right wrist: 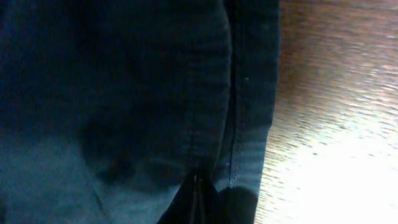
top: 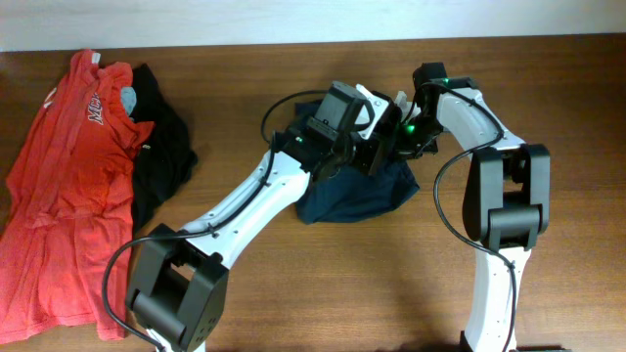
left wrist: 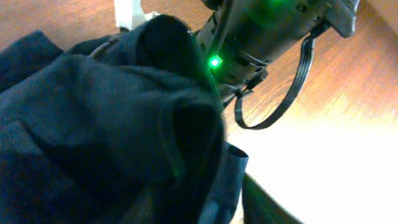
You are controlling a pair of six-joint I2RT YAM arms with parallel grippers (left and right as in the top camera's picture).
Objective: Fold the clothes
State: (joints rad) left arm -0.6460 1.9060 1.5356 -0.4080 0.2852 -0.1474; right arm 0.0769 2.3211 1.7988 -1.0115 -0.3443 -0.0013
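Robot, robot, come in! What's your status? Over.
Right gripper shut on navy shorts. Left gripper over them, jaws unclear. Nothing blocking; red T-shirt far aside.

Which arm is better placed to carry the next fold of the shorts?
Right, probably. The right gripper is shut on the shorts at a stitched seam, pressing on the cloth. The left gripper sits against bunched cloth, its grip unclear.
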